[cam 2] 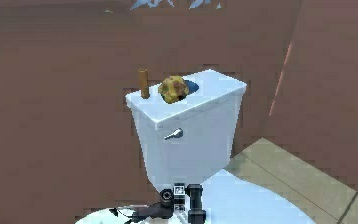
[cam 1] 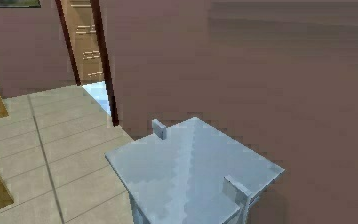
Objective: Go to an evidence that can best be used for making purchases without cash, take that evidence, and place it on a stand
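Arm side view: brown lump [cam 2: 173,89] atop toilet tank [cam 2: 192,130], gripper [cam 2: 137,209] nr.

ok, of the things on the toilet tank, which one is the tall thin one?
The brown stick at the left end of the tank in the arm side view, standing upright. The golden lump beside it is low and rounded.

Reddish-brown walls [cam 1: 237,60], beige tiled floor [cam 1: 57,140], wooden door [cam 1: 87,35] in red frame, white toilet tank [cam 2: 202,118] against wall

One toilet [cam 2: 187,125], one grey stand [cam 1: 187,160], one door [cam 1: 87,35], one brown stick [cam 2: 142,80], one golden lump [cam 2: 173,88].
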